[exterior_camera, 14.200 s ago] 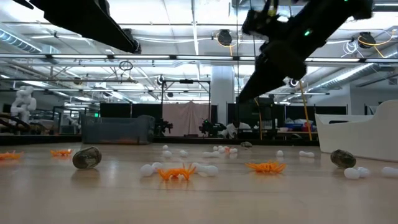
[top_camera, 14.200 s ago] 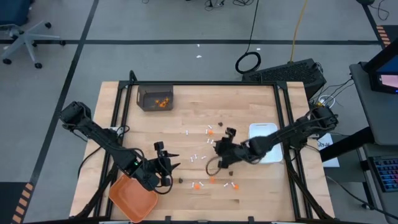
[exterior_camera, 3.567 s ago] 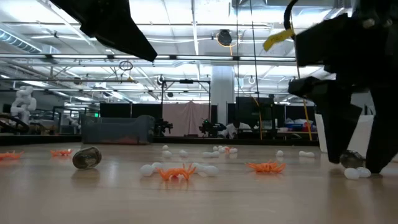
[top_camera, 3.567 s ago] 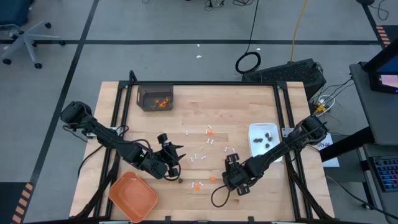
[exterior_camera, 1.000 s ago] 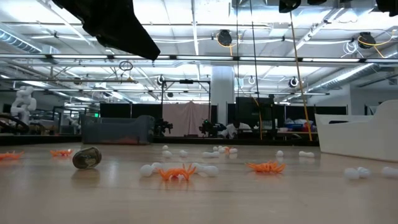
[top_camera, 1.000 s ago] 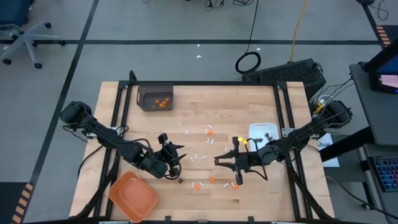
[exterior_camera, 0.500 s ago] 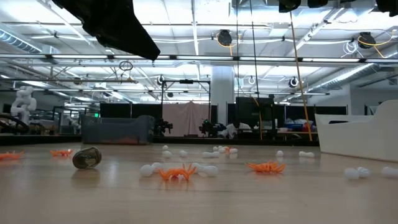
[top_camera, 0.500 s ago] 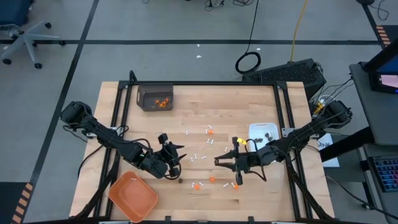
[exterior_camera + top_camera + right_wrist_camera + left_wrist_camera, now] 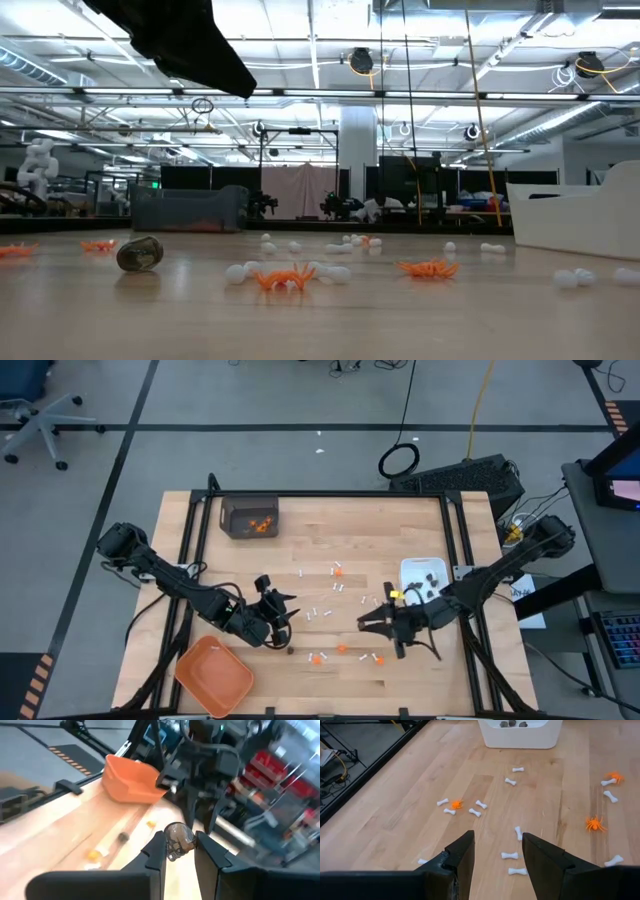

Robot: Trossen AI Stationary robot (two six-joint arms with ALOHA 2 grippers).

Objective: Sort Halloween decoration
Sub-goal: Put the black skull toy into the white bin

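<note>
High view: the left gripper (image 9: 283,607) hung over the table (image 9: 330,530) near its front-left part, just behind the orange tray (image 9: 213,677). The right gripper (image 9: 368,623) hung right of centre, in front of the white dish (image 9: 424,574), which held dark bits. White sticks (image 9: 322,611) and orange bits (image 9: 317,658) lay scattered between the two grippers, and a dark bit (image 9: 291,651) lay near the left gripper. A clear bin (image 9: 249,516) at the back left held orange pieces.

Low view: a dark bit (image 9: 140,253), orange bits (image 9: 284,277) and white sticks (image 9: 560,279) rested on the table; the dish wall (image 9: 578,218) stood at the right.

Left wrist view: the left gripper (image 9: 497,851) was spread, holding nothing, above white sticks (image 9: 509,855).

Right wrist view: the right gripper (image 9: 179,843) pinched a small dark rounded piece (image 9: 176,837), probably one of the dark bits, though the view is blurred; the tray (image 9: 131,781) lay beyond.
</note>
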